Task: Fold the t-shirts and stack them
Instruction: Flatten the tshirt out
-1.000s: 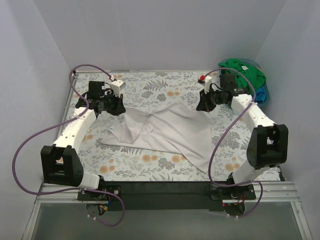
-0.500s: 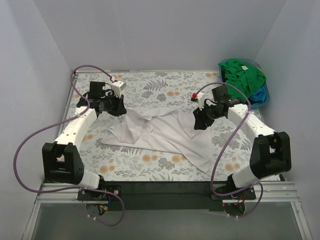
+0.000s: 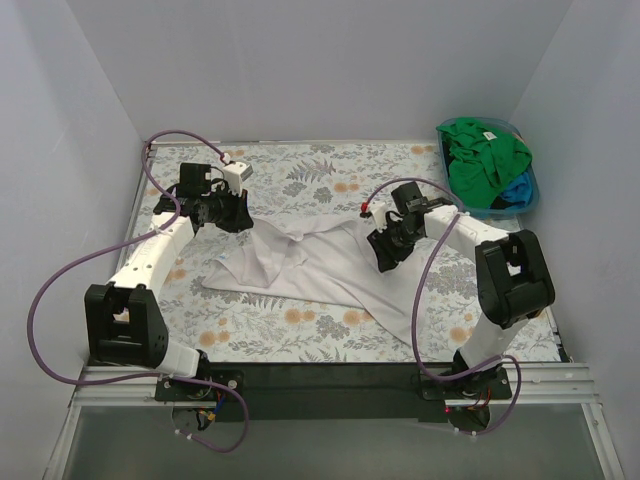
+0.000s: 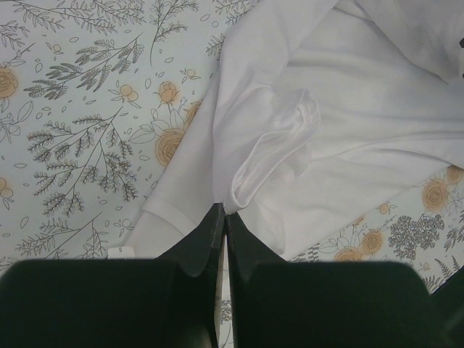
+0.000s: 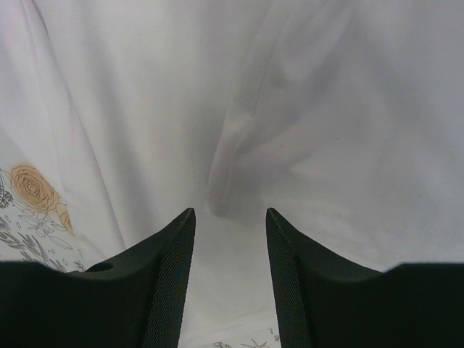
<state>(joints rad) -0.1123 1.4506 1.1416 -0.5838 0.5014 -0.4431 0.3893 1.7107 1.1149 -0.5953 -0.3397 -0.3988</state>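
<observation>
A white t-shirt (image 3: 320,265) lies crumpled and spread on the floral table cloth (image 3: 300,170). My left gripper (image 3: 243,216) is shut on a fold at the shirt's upper left edge; the pinched fold shows at the fingertips in the left wrist view (image 4: 226,209). My right gripper (image 3: 381,256) is open and hovers low over the shirt's middle right, with white fabric (image 5: 290,109) between and under its jaws (image 5: 230,212). A green t-shirt (image 3: 485,150) and a blue one (image 3: 520,190) are bunched at the back right.
The green and blue shirts sit in a clear bin (image 3: 531,195) at the back right corner. Grey walls enclose the table on three sides. Purple cables loop from both arms. Bare cloth shows at the back (image 3: 330,160) and the front left (image 3: 250,335).
My right gripper has let go of the shirt's right side and moved down and nearer, low over the shirt's middle right. The shirt's right part has dropped flatter. The left gripper has stayed put.
</observation>
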